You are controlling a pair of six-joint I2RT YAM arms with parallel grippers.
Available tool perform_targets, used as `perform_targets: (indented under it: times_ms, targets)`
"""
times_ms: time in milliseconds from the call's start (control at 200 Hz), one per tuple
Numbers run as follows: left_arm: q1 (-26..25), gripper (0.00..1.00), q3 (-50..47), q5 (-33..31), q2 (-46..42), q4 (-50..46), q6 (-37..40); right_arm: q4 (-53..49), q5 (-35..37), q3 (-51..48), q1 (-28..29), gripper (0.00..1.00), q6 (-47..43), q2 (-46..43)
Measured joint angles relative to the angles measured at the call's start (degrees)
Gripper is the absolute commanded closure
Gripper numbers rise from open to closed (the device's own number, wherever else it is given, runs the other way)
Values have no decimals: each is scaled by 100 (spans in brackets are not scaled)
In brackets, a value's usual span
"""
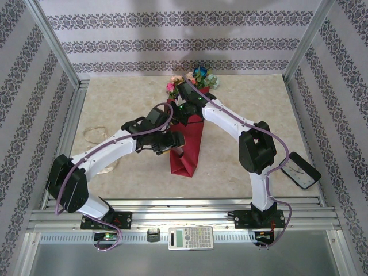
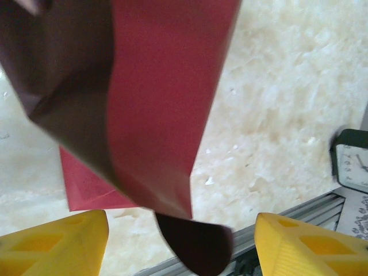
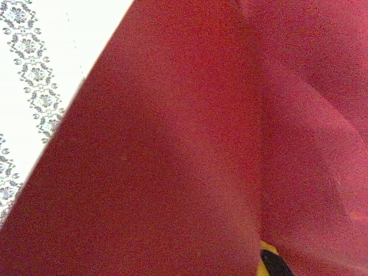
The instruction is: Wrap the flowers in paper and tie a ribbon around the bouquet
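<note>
The paper [image 1: 187, 146] is wrapped into a long red cone lying down the middle of the table. The flowers [image 1: 192, 79], pink, peach and blue, show above its far wide end, forming the bouquet. My right gripper [image 1: 184, 109] sits on the upper part of the cone, shut on the paper [image 3: 172, 149], which presses close against the right wrist camera. My left gripper [image 1: 174, 141] is at the cone's left side near its middle. Its yellow fingers [image 2: 63, 241] stand wide apart and grip nothing, with a red fold [image 2: 167, 103] and a dark maroon flap [image 2: 195, 247] hanging between them. The ribbon [image 1: 94, 135] lies limp on the table at the left.
A black-framed clock [image 1: 302, 171] lies at the right edge of the table, and also appears in the left wrist view [image 2: 351, 158]. A calculator [image 1: 190, 237] rests on the near rail between the arm bases. Patterned walls and metal posts enclose the table.
</note>
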Motion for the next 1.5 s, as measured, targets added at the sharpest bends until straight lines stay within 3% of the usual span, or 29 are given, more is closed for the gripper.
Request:
perform_targets:
  times_ms: [155, 390, 490, 555, 599, 714, 834, 984, 1199, 1274, 1399, 1499]
  targets:
    - [-79, 30, 411, -55, 188, -505, -275, 22, 2, 0, 0, 100, 11, 0]
    - [-216, 42, 1056, -81, 1071, -1296, -323, 59, 44, 0, -28, 100, 9, 2]
    - [-216, 61, 1180, -170, 1244, -1504, -262, 81, 37, 0, -13, 100, 7, 2]
    - [-216, 89, 1204, -216, 1270, -1565, -205, 81, 28, 0, -13, 100, 9, 2]
    - [-216, 100, 1204, -238, 1270, -1582, -168, 85, 22, 0, -11, 100, 9, 2]
    - [-216, 100, 1134, -264, 1257, -1547, -70, 76, 4, 0, -13, 66, -2, 2]
    - [-216, 100, 682, -356, 1008, -1322, -28, 13, -22, -39, -52, 49, -136, -42]
    - [-210, 100, -221, -503, 374, -699, -26, -81, 35, -782, -332, 48, -227, -774]
    - [-83, 100, -1266, -363, -26, 796, -188, 35, 155, -2702, -992, 71, -293, -2625]
    - [-46, 100, -1515, -219, -22, 1314, -317, 151, 153, -3403, -892, 70, -251, -2957]
    - [-22, 100, -1744, 15, 68, 2009, -535, 256, 153, -4374, -542, 58, -52, -3034]
    - [-22, 100, -1805, 127, 166, 2374, -675, 308, 181, -4885, -334, 57, 120, -3211]
